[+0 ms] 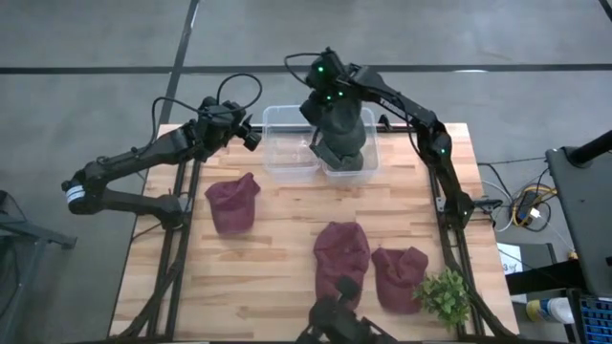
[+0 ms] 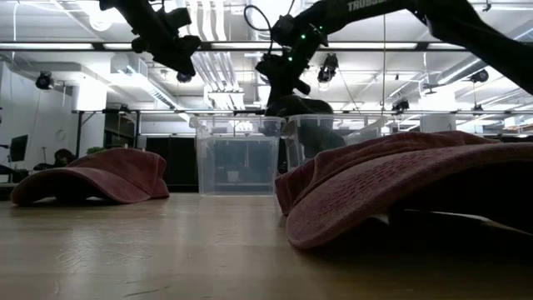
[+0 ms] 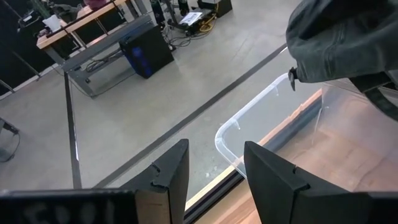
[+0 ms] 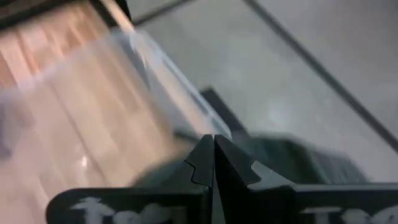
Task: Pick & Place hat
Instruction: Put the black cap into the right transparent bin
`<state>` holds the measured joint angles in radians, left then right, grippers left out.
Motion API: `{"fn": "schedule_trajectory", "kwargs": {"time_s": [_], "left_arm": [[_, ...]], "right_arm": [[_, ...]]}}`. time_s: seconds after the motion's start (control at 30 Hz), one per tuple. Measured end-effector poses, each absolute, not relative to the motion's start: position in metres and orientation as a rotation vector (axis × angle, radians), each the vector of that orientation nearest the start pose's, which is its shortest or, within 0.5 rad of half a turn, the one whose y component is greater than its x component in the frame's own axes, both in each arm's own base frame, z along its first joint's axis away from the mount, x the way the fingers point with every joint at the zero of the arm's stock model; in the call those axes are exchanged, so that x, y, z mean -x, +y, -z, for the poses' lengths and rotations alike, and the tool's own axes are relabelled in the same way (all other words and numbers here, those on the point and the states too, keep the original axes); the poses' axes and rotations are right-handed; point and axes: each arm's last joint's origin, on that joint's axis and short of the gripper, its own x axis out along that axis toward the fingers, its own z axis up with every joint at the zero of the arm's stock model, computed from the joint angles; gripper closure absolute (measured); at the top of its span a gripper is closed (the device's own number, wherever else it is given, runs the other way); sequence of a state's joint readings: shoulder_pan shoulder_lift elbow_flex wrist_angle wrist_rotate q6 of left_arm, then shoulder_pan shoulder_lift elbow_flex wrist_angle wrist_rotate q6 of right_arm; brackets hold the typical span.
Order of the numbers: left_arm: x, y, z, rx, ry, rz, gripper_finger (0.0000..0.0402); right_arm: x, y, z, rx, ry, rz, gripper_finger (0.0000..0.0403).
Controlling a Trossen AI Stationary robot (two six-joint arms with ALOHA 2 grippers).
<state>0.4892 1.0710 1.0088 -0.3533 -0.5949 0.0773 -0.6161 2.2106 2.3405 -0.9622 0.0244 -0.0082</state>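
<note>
A dark grey hat (image 1: pixel 344 134) hangs from my right gripper (image 1: pixel 330 117), which is shut on it above the right of two clear bins (image 1: pixel 371 158) at the table's far edge. The low view shows the hat's lower part (image 2: pixel 323 137) down between this bin's walls. My left gripper (image 3: pixel 214 149) is open and holds nothing; it stands high, just left of the left bin (image 1: pixel 287 143), by its far corner. Three maroon hats lie brim-down on the wood: one at mid-left (image 1: pixel 232 203), two near the front (image 1: pixel 341 250) (image 1: pixel 400 275). My right gripper pinches the grey hat's cloth (image 4: pixel 273 158) between its two shut fingers, coming from above and slanting down. Which part of the hat it has is hidden by the gripper. The hat (image 3: pixel 342 43) hangs slack below the fingers, over the right bin.
A small green plant (image 1: pixel 443 294) stands at the near right corner. A dark camera mount (image 1: pixel 337 320) sits at the near edge. Bare wood lies between the bins and the maroon hats.
</note>
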Motion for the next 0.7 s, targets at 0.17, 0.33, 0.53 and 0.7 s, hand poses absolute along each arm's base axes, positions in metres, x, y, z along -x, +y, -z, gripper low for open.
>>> {"fn": "schedule_trajectory", "kwargs": {"time_s": [0.17,0.33,0.53,0.7], "left_arm": [[-0.192,0.12,-0.343,-0.091,0.476,-1.051,0.0255],[-0.192,0.12,-0.343,-0.091,0.474,-1.051,0.0255],[-0.192,0.12,-0.343,-0.089,0.473,-1.051,0.0255],[-0.192,0.12,-0.343,-0.089,0.474,-1.051,0.0255]], "right_arm": [[-0.376,-0.269,-0.343,-0.252,0.899,0.589,0.0394],[-0.361,-0.259,-0.355,-0.255,0.956,0.599,0.0394],[-0.361,-0.256,-0.344,-0.294,1.022,0.599,0.0394],[-0.358,-0.249,-0.339,-0.325,1.1,0.587,0.0394]]}}
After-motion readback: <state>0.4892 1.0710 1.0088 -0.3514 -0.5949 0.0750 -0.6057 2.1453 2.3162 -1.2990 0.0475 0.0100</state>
